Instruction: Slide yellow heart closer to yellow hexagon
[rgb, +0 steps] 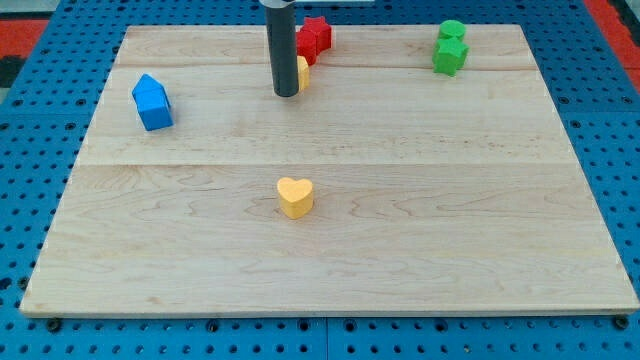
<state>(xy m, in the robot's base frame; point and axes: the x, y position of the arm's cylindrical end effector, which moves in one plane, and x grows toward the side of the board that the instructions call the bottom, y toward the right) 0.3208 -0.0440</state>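
The yellow heart (295, 197) lies near the middle of the wooden board, a little toward the view's bottom. The yellow hexagon (302, 72) sits near the view's top, mostly hidden behind my rod, with only its right edge showing. My tip (287, 93) rests on the board right at the hexagon's left side, well above the heart in the view.
A red block (314, 37) stands just above and right of the yellow hexagon. A blue triangle and a blue cube sit together at the view's left. Two green blocks (450, 49) sit together at the top right. The board's edge (330, 312) runs along the bottom.
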